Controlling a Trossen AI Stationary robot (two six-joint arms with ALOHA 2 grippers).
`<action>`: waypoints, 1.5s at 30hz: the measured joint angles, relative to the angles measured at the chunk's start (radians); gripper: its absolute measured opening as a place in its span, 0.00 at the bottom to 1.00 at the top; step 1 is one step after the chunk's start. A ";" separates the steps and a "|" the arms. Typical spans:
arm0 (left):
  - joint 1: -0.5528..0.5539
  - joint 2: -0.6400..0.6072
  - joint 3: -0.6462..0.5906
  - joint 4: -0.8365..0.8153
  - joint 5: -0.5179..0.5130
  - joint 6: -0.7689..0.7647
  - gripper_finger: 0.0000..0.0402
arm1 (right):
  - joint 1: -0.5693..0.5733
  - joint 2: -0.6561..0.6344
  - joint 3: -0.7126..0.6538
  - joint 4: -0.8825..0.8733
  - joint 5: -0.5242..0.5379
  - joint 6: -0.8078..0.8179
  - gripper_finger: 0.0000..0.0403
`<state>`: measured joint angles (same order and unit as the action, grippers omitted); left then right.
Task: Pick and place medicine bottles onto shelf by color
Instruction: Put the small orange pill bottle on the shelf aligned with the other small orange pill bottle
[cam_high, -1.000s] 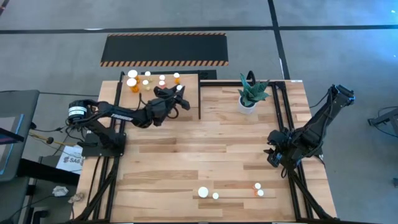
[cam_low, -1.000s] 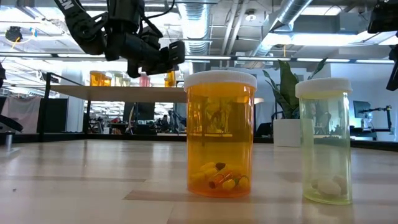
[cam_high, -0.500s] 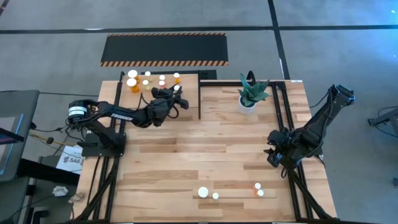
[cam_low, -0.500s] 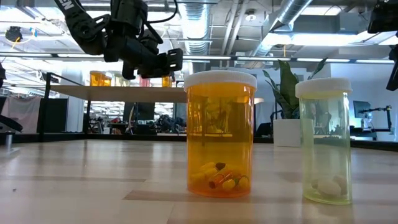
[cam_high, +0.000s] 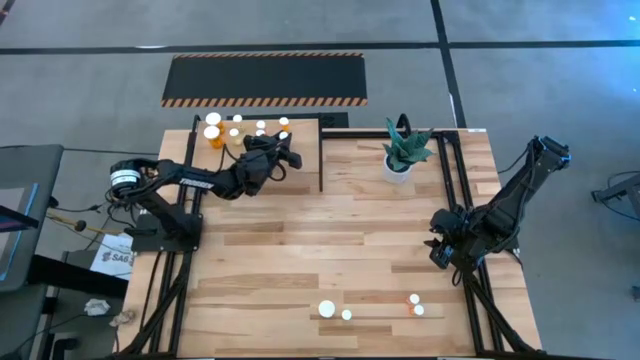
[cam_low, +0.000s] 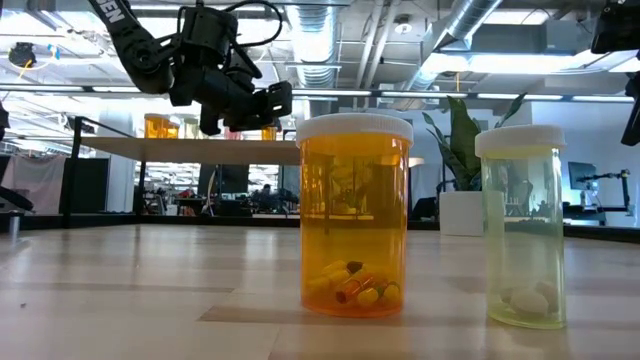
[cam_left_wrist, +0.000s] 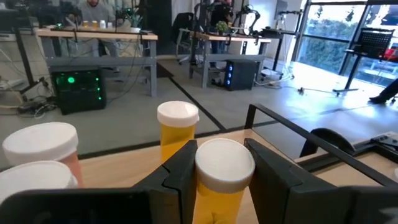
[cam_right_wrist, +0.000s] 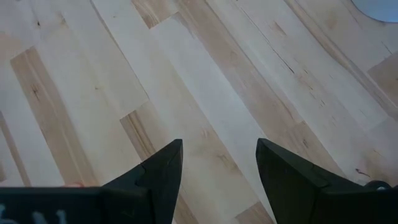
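My left gripper (cam_high: 283, 152) reaches over the light-wood shelf (cam_high: 306, 136) at the table's far left and is shut on a yellow-orange medicine bottle (cam_left_wrist: 224, 167) with a white cap. Three other capped bottles stand on the shelf close by: a yellow-orange one (cam_left_wrist: 177, 126) just beyond it and two pinkish ones (cam_left_wrist: 41, 147) to the side. Several more bottles stand near the table's front edge, among them a large orange one (cam_low: 355, 215) and a pale yellowish one (cam_low: 522, 225). My right gripper (cam_right_wrist: 217, 167) hangs open over bare wood at the table's right side. My left gripper pinches the bottle's body just below the cap (cam_left_wrist: 219, 196) between its two fingers, one on each side. The fingers (cam_left_wrist: 277, 177) come in level from the table's left. The bottle stands upright in the hold; its base is hidden by the gripper.
A white pot with a green plant (cam_high: 403, 150) stands at the far edge, right of the shelf. A black upright frame bar (cam_high: 320, 160) runs along the shelf's right side. A black mat with orange-striped edges (cam_high: 265, 80) lies on the floor beyond the table.
My left gripper, still shut on the bottle, has moved a little toward the table's left edge and far edge above the shelf, carrying the bottle upright. My right arm has kept still.
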<state>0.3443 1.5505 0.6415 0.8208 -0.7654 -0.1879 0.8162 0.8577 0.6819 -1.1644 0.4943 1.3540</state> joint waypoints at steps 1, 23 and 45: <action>0.000 0.000 0.000 0.000 0.002 0.000 0.25 | 0.000 0.000 0.000 0.000 0.000 0.000 0.56; 0.036 0.006 0.002 -0.016 -0.008 0.000 0.25 | 0.000 0.000 0.000 0.000 0.000 0.000 0.56; 0.037 0.006 0.001 -0.018 0.026 -0.009 0.25 | 0.000 0.000 0.000 0.000 0.000 0.000 0.56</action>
<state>0.3809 1.5562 0.6422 0.8028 -0.7399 -0.1970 0.8160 0.8579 0.6819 -1.1641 0.4943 1.3537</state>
